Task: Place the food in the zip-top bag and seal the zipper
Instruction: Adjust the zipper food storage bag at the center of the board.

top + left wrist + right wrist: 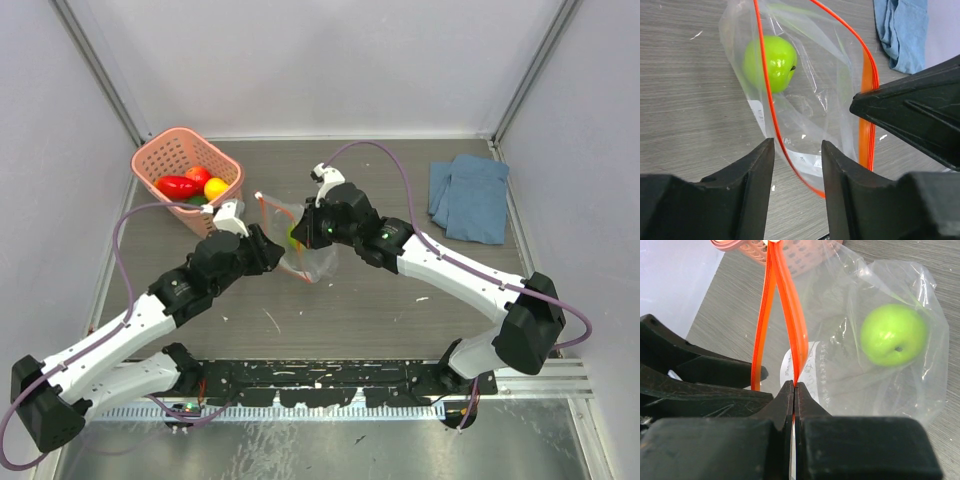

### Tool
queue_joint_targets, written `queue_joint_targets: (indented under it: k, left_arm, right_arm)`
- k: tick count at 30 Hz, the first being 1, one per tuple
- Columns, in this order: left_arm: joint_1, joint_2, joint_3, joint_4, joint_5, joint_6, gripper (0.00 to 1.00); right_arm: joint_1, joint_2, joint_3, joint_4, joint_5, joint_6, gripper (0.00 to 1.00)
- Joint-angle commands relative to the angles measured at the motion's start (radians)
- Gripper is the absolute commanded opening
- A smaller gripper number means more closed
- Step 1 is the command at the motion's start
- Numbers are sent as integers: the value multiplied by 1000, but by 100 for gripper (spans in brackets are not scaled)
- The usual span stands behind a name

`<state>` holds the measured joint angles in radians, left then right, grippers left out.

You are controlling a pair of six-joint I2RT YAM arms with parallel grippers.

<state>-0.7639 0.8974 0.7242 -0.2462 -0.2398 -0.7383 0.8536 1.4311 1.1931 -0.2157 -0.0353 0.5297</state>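
**Near zone.** The widest open room lies on the bench (350, 310) between the arm bases and the bag. Both forearms converge above it.

**Work zone, bench centre.**
- The zip-top bag (312, 262) lies here with its mouth spread apart.
- The left fingers (752, 185) stand apart. One lip of the zipper (771, 315) runs through the gap between them, and neither finger presses it.
- The right fingers (780, 407) are closed on the other lip, with the orange strip pinched between their tips.
- The two sets of fingers sit just beside each other at the mouth, so lateral room there is tight.
- One green toy fruit (769, 62) rests inside the bag, near its closed end.

**Far zone.**
- The pink basket (150, 160) stands at far left, just beyond the left wrist. It holds the remaining food (180, 186): red, orange, yellow and green pieces.
- A folded blue cloth (470, 198) lies at far right, well apart from the bag.
- Enclosure walls bound the bench at the rear and both sides.
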Motion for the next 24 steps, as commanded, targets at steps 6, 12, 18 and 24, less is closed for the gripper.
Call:
queue_joint_targets:
  k: [6, 12, 18, 24]
  left_arm:
    - [-2, 48, 161, -37, 35, 103, 12]
    - [-2, 126, 279, -65, 82, 158, 0]
    - [-2, 204, 381, -121, 99, 175, 26]
    - [-2, 206, 358, -113, 57, 156, 53]
  right_arm:
    - [-6, -52, 89, -109, 115, -99, 0]
    - [-8, -80, 171, -254, 273, -182, 0]
    - [-13, -107, 221, -318, 358, -235, 0]
    - [-13, -117, 194, -292, 329, -227, 0]
